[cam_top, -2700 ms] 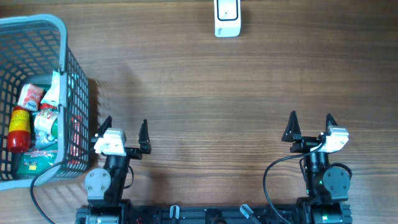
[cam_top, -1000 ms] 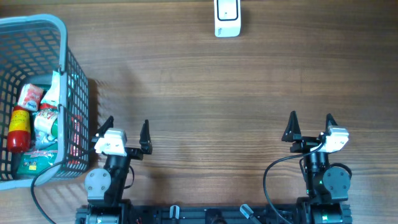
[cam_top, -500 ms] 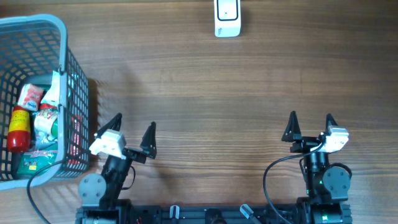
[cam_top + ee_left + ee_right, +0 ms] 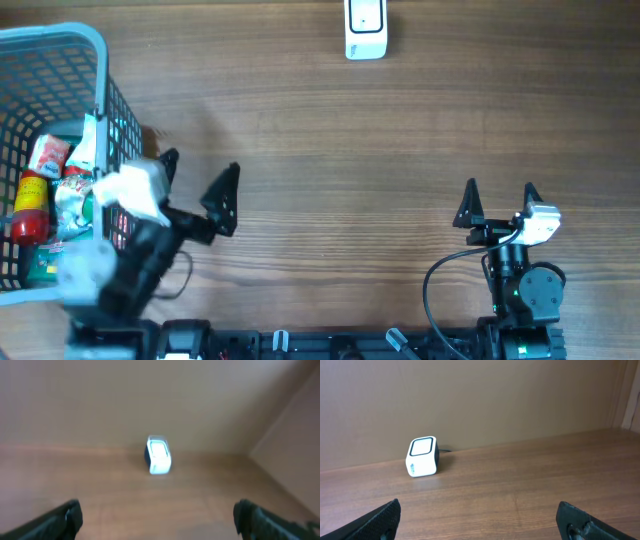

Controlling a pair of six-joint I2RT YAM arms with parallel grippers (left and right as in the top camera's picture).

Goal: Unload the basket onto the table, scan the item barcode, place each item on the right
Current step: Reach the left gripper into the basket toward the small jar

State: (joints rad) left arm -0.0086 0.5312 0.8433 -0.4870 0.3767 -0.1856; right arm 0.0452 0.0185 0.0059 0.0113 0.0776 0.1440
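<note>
Only the overhead view is taking in the grey mesh basket at the left edge of the table, and what is lying in it. A red bottle is resting against its left side, crumpled red-and-white and green-and-white packets are lying beside it, and a green packet is sitting at the near end. Any barcode on them is too small to make out.

Both wrist views are looking low across the wood instead, at the white scanner standing at the far edge near the middle. The right wrist view is giving it sharply, left of centre. The left wrist view is showing it blurred.

The left arm is leaning to the left, blurred from overhead, with its body overlapping the basket's near right corner. The left gripper is hanging just beside the basket's right wall, fingers spread wide around nothing. The right arm is sitting upright at the near right. The right gripper is pointing far, likewise splayed and empty, well apart from the scanner.
</note>
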